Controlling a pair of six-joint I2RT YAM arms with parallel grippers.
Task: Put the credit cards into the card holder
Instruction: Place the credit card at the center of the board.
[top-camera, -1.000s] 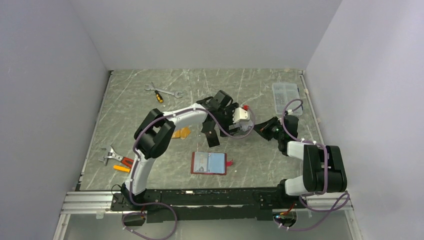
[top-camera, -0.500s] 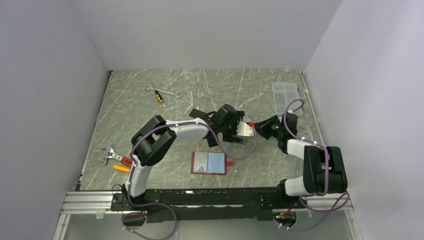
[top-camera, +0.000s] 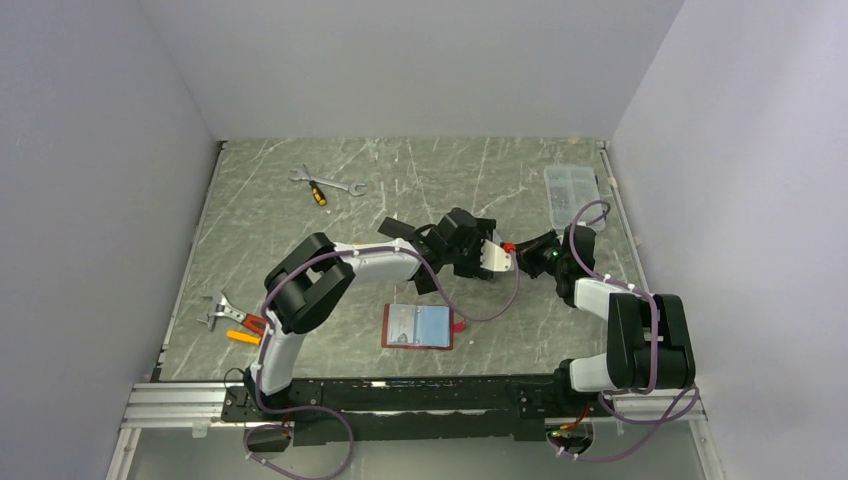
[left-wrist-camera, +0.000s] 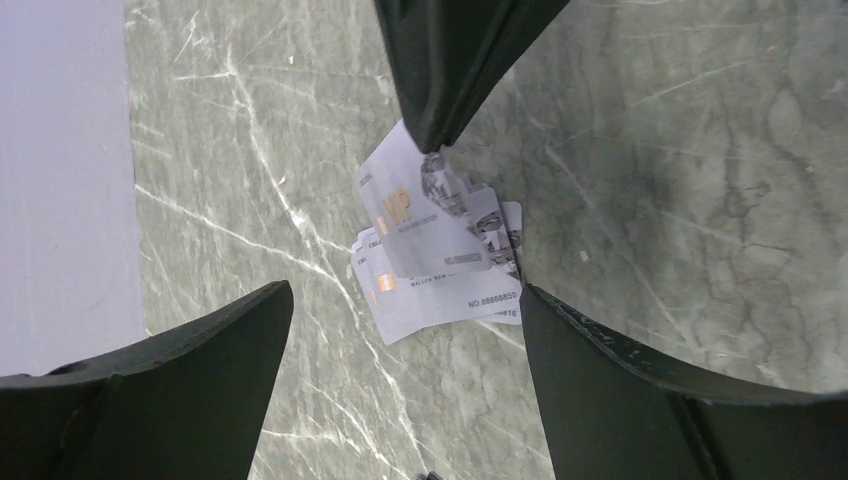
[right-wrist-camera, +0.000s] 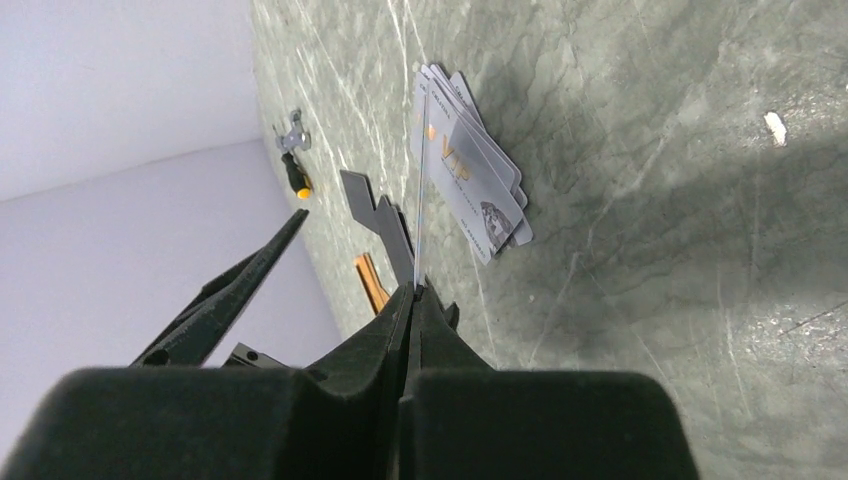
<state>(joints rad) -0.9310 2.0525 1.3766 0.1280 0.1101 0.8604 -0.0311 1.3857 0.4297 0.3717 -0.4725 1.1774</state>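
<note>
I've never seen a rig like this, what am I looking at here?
These are two robot arms bolted to a table, each ending in a two-finger gripper. One picture looks down from above; the other two come from cameras on each wrist. On the table lie an open red card holder, a stack of silver cards, a wrench, a screwdriver, pliers and a clear box. The right gripper is pinched shut on one silver card; the left gripper is open, holding nothing.

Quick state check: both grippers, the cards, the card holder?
Left gripper: open, over the card stack.
Right gripper: shut on one silver card.
Silver card: lifted, pinched at one end.
Card stack: fanned, flat on the table.
Card holder: open, flat on the table.
Clear box: flat on the table.
</note>
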